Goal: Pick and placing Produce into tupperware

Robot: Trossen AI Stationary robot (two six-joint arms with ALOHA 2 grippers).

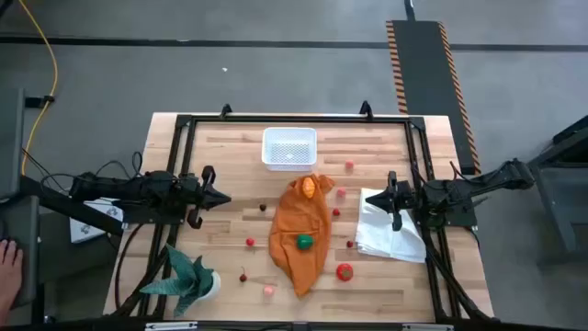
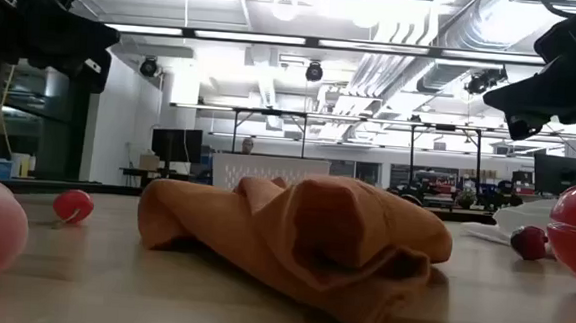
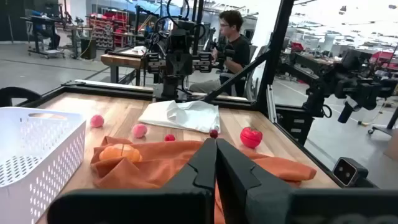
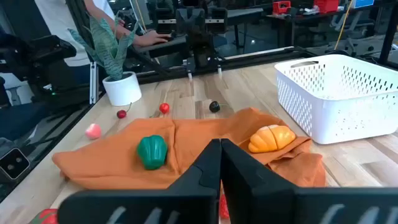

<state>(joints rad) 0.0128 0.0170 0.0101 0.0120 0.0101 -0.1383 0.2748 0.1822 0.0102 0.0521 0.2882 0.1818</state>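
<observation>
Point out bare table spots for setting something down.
Free wood lies between the white tub and the left gripper, and at the far corners. Crowded: around the orange cloth, ringed by small produce, and the potted plant corner.

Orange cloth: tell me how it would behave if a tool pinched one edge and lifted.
The orange cloth lies crumpled in soft folds, so it would probably drape limply. The green toy vegetable and orange one resting on it would likely roll off.
</observation>
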